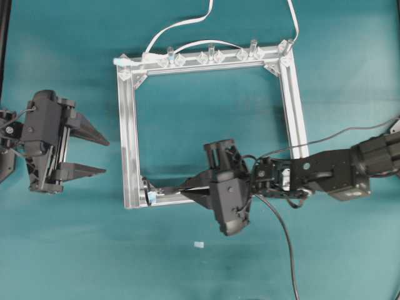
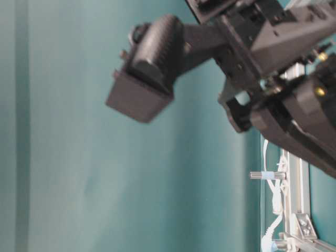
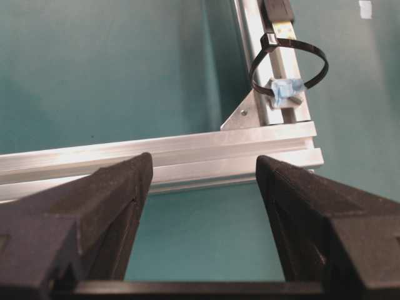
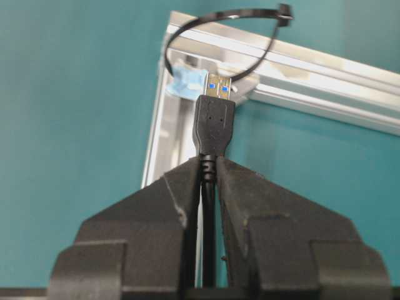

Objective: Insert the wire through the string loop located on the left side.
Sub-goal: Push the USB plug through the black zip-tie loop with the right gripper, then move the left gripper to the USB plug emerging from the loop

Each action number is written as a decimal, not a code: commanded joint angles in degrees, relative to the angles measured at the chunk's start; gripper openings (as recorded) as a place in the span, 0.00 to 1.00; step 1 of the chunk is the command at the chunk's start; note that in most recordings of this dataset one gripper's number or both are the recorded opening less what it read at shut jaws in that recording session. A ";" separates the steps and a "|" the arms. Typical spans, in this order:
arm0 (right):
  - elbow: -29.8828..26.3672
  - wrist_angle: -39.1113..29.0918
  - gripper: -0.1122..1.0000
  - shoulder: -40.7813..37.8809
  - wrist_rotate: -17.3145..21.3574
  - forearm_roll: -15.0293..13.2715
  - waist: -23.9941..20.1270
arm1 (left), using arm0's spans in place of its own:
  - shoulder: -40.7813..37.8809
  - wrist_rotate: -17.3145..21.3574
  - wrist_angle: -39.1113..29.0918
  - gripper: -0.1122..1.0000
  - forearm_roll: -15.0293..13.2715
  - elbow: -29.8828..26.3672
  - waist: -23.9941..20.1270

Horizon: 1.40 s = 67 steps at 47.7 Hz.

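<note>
Left gripper [image 1: 84, 153]: positioned at the left edge of the overhead view, fingers pointed rightward, jaws spread wide, nothing held between them. Left arm: largely cut off by the frame edge.

Right gripper [image 4: 209, 172]: jaws closed tight, the wire [image 4: 214, 122] clamped just behind its plug. Right arm: extended from the right across the middle, wrist turned, fingers directed leftward.

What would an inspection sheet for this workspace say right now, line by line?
Surface: teal table, bare around the frame.
Job's things: wire with plug tip at the string loop, not clearly through; aluminium frame lying flat.
Clutter: small pale scrap below the frame.
Grippers: right claw shut on the wire; left claw open, off the frame.
Cables: white flat cable along the top rail.
Surroundings: nothing seen.
</note>
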<state>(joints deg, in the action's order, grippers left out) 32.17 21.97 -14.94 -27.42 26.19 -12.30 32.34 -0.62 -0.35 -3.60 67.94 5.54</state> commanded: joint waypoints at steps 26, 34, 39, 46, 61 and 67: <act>-5.80 -1.05 0.20 -1.67 0.00 -1.93 2.29 | 0.18 -0.18 0.26 0.74 0.18 -1.05 0.26; -7.29 -1.14 0.20 -2.90 0.00 -1.93 2.29 | 0.18 -0.26 0.26 0.74 0.18 -1.05 0.26; -8.44 -1.14 0.20 -3.69 0.00 -2.11 2.29 | 0.18 -0.18 0.26 0.74 0.18 -1.05 0.26; -9.67 -1.05 0.20 -4.57 0.00 -2.11 2.46 | 0.26 -0.26 0.26 0.74 0.18 -1.05 0.18; -11.34 -1.05 0.20 -5.63 0.00 -2.20 2.72 | 0.18 -0.18 0.26 0.73 0.18 -1.05 0.26; -11.78 -1.05 0.20 -5.89 0.00 -2.20 2.64 | 0.18 -0.18 0.26 0.73 0.18 -1.05 0.26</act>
<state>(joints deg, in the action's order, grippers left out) 21.97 20.57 -21.97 -27.33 24.26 -9.67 32.43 -0.70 -0.35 -3.52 67.94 5.54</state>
